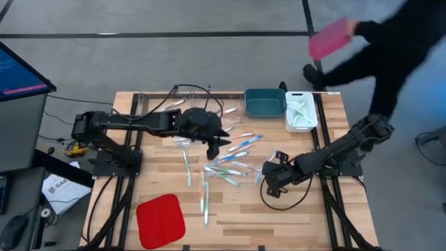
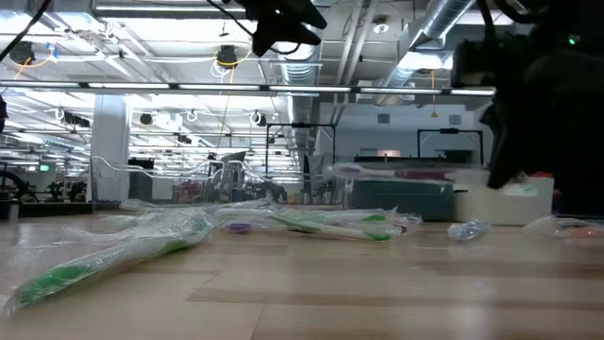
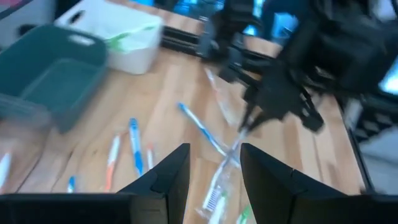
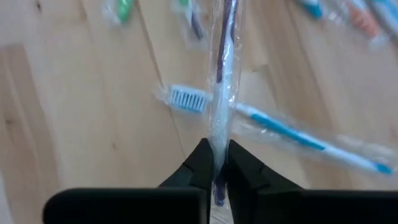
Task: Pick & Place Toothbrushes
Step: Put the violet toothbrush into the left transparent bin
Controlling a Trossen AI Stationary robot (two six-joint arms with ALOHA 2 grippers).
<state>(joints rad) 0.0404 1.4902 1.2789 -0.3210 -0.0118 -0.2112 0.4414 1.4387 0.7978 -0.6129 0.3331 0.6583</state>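
Wooden planks run across the table, and nearest the front edge, at about seven o'clock, lies a flat red pad. Moving in toward the centre, wrapped toothbrushes lie scattered over the middle of the boards, green, blue and orange ones in clear sleeves, some crossing one another. At about four o'clock from the centre the right gripper sits low over the wood with its fingers clenched on one wrapped toothbrush, which sticks straight out ahead of it and crosses above a blue-bristled brush lying flat. Just past the middle, toward eleven o'clock, the left gripper hovers above the pile with its two fingers spread apart and nothing between them. Farther back, along the far edge at one o'clock, stands a teal bin, and touching it on the two o'clock side a white bin with several green toothbrushes already inside. Beyond the table, a person in dark clothing leans past the far corner carrying something pink.
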